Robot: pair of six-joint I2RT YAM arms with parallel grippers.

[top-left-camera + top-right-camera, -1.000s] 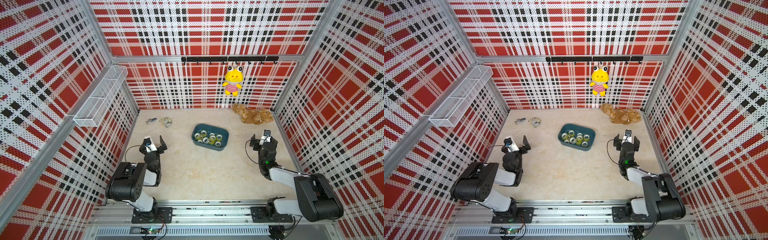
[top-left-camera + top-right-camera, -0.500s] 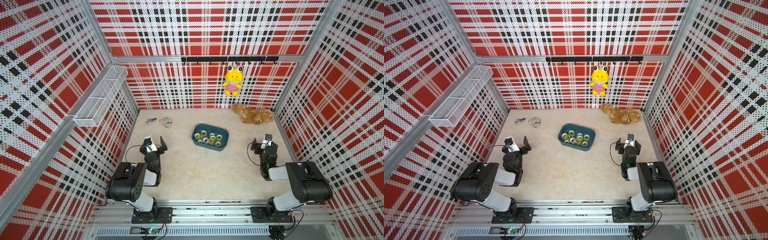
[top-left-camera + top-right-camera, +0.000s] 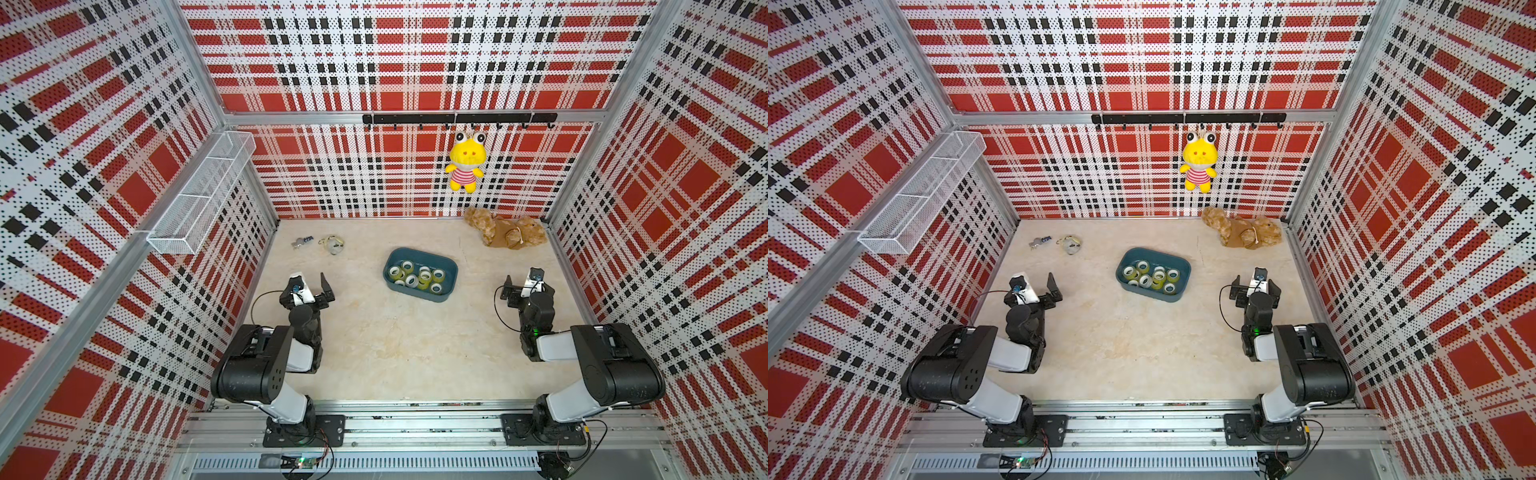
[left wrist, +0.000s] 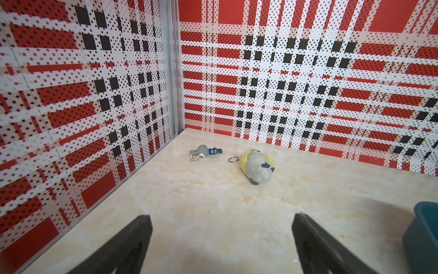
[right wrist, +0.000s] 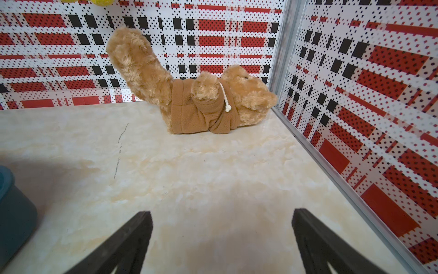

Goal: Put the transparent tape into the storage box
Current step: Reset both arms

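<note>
In both top views the transparent tape rolls [image 3: 411, 280] lay together inside the storage box [image 3: 422, 257]. The box sat on the table [image 3: 395, 353], ahead of and between the left claw [image 3: 325, 289] and the right claw [image 3: 526, 286], well apart from each. No loose roll showed.

In the left wrist view the fingers [image 4: 128, 244] stood apart and empty, with a box corner to that claw's right.

In the right wrist view they stood apart too, empty, the box to that claw's left.

The rolls were probably light, stiff and slick-sided. They were best pinched across the ring wall, one finger through the core.
</note>
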